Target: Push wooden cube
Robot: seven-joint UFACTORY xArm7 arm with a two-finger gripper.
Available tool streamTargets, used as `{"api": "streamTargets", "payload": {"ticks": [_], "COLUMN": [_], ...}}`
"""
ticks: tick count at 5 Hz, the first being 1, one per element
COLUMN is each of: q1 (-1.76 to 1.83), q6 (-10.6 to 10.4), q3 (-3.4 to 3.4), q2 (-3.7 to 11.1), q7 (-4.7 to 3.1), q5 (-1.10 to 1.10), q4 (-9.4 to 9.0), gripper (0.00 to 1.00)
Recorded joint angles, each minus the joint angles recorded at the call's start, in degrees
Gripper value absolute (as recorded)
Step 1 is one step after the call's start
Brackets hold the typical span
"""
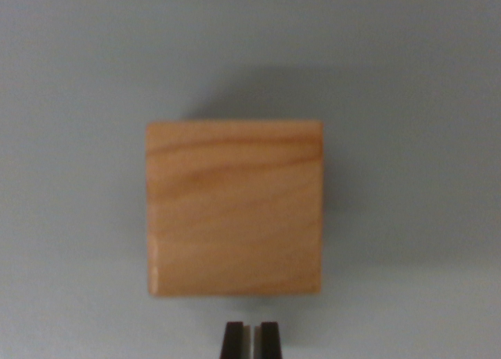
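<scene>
The wooden cube [235, 209] sits mid-frame on a plain grey surface [70, 77] (grain running across). At six o'clock, just below it, the gripper [250, 337] has its fingers nearly together, not touching the cube.

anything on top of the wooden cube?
Nothing rests on the light-brown wooden cube: its grained top face is bare. It sits on a plain grey surface. The dark gripper is just below it; what lies beneath the cube is hidden.
</scene>
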Motion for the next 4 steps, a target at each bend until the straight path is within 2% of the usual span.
{"api": "streamTargets", "payload": {"ticks": [1, 2, 3, 4], "q1": [0.05, 0.05, 0.1, 0.1], "q6": [0.85, 0.85, 1.78, 1.78], "q3": [0.09, 0.09, 0.19, 0.19], "q2": [1.52, 1.52, 3.19, 3.19], "q7": [0.02, 0.02, 0.05, 0.05], "q5": [0.14, 0.14, 0.3, 0.3], "q4": [2.36, 2.36, 4.96, 4.96], "gripper": [1.0, 1.0, 1.0, 1.0]}}
